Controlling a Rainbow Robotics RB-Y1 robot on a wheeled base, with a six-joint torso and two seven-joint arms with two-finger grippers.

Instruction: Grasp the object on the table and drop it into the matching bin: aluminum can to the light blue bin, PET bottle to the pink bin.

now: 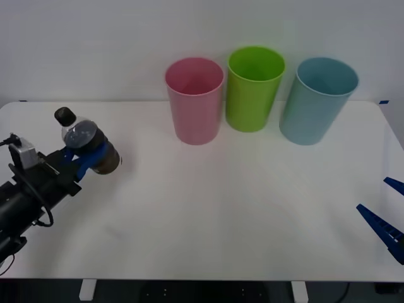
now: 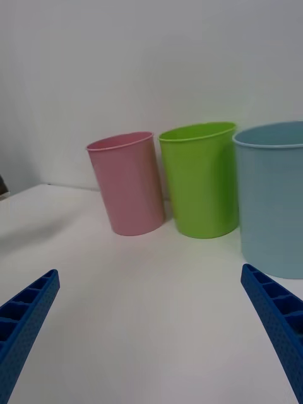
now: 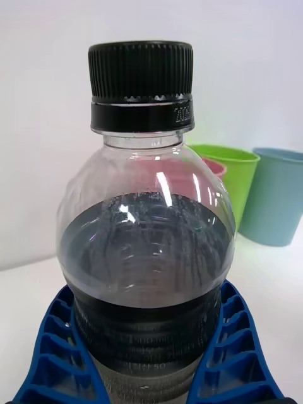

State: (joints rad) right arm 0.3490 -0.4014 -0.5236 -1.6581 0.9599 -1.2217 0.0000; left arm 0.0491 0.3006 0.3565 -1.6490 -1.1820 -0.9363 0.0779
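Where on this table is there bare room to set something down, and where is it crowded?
Free: the wide stretch of the table in front of the bins, between the left end effector gripping the PET bottle and the open right end effector. Crowded: the back edge, where the pink bin, lime green bin and light blue bin stand close together.

Gripping the PET bottle (image 3: 148, 252) between the blue ribbed fingers (image 3: 53, 360) of the left hand (image 3: 148, 372), pressing on both sides of its lower body. Standing upright, black cap (image 3: 140, 79) on top, dark liquid filling it up to the shoulder. Peeking out behind it toward 3 o'clock: pink bin (image 3: 214, 167), lime green bin (image 3: 237, 180), light blue bin (image 3: 278, 196), all sitting on the white tabletop (image 3: 271, 278).
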